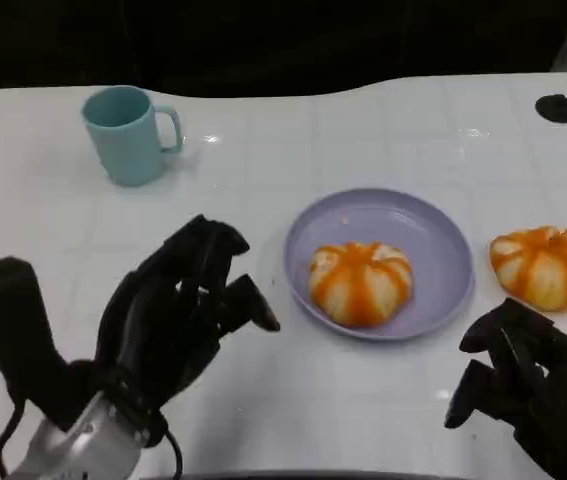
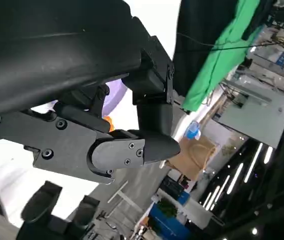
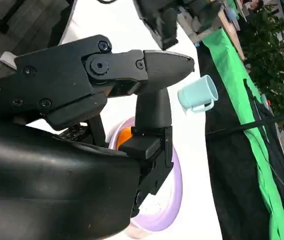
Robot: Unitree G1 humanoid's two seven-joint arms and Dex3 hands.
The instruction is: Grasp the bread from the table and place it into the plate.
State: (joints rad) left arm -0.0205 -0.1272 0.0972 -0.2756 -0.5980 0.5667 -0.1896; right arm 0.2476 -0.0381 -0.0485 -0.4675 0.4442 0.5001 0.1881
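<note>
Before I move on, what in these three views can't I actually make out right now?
- Right hand: cut off by the head view's lower right edge, so its finger pose is unclear.
- Plate: in the left wrist view the left hand hides most of it and of the bread on it.
- Plate in the right wrist view: mostly hidden behind the hand's shell; just an orange sliver of bread shows.
- Bread on the table: seen from the head view.

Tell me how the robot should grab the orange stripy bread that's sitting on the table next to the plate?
Probably from above with the right hand, which sits just in front of that bread. The bread is a round dome lying flat on the table, so fingers should wrap its lower sides, opposite each other. The plate sits close on one side, leaving the other sides free.
</note>
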